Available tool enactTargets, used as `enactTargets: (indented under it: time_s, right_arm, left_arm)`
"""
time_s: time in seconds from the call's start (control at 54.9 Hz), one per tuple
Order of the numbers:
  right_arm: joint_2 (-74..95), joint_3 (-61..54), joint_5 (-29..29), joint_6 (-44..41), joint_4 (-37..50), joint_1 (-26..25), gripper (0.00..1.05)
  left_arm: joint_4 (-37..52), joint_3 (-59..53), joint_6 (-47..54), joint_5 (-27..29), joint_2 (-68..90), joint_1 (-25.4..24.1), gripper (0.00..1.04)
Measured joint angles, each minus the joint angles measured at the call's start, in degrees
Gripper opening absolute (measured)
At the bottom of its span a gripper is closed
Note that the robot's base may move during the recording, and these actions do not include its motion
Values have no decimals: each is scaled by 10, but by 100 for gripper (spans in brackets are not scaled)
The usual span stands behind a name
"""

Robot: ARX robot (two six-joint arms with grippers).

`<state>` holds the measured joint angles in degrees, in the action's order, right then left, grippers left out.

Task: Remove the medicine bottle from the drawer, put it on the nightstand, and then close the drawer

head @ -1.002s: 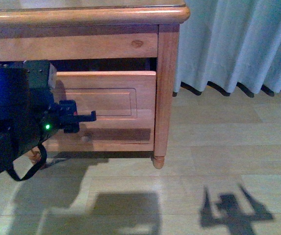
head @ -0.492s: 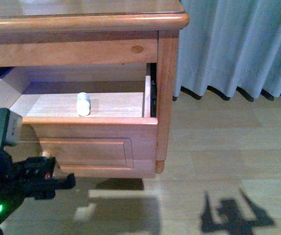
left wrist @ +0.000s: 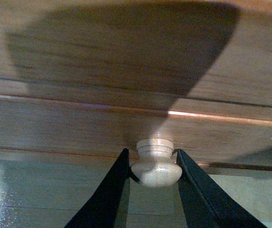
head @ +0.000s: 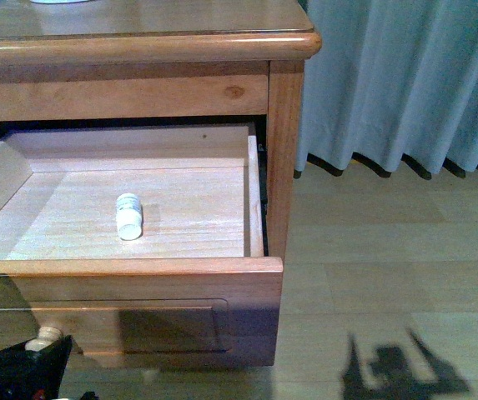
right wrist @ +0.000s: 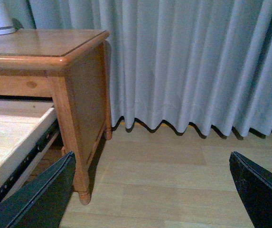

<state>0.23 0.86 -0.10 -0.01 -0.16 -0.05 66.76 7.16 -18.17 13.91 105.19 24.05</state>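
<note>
The medicine bottle (head: pixel 129 217) sits on the pale floor of the drawer (head: pixel 138 267), a little toward 9 o'clock of the floor's centre and apart from every wall. From the front view I cannot tell for certain whether it stands or lies. The drawer is pulled far out of the nightstand (head: pixel 138 43), so the bottle is open to the air above.

At 7 o'clock from the bottle, low on the drawer's front, is the knob (left wrist: pixel 155 164). The left gripper (left wrist: pixel 153 156) has its two dark fingers pressed against the knob's sides and is clamped on it. The right gripper (right wrist: pixel 151 156) is spread wide and holds nothing. It hangs out at about 3 o'clock of the nightstand, over the floor (right wrist: pixel 164 180) before the curtain (right wrist: pixel 188 61).

The opening looks complete, so more pulling would only risk dragging the drawer off its runner. A good finish is to spread the left fingers and back straight off the knob without jogging the drawer, since a bottle this small and light could tip or roll. The reach should then come from above, clear of the upper rail at 12 o'clock and the side wall at 3 o'clock. The fingers should close across the bottle's body rather than its cap.
</note>
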Motion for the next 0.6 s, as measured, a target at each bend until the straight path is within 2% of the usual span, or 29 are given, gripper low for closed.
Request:
enactTargets:
  time_s: [0.036,0.073,0.219,0.346,0.51,0.601]
  right_arm:
    - [0,0,0,0,0,0,98]
    - [0,0,0,0,0,0,98]
    - [0,0,0,0,0,0,98]
    - [0,0,0,0,0,0,98]
    - [0,0,0,0,0,0,98]
    - [0,0,0,0,0,0,98]
  left_arm:
    - [0,0,-4,1,0,3,27]
    - [0,0,-9,3,0,4,31]
    - [-14,-18,-17,-23,-17,16,53]
    - [-43,-18,-19,-35,-49,2,72]
    - [-153,-18,-19,-79,-155,-36,98]
    - [-258,-17,-21,-115,-263,-61,98]
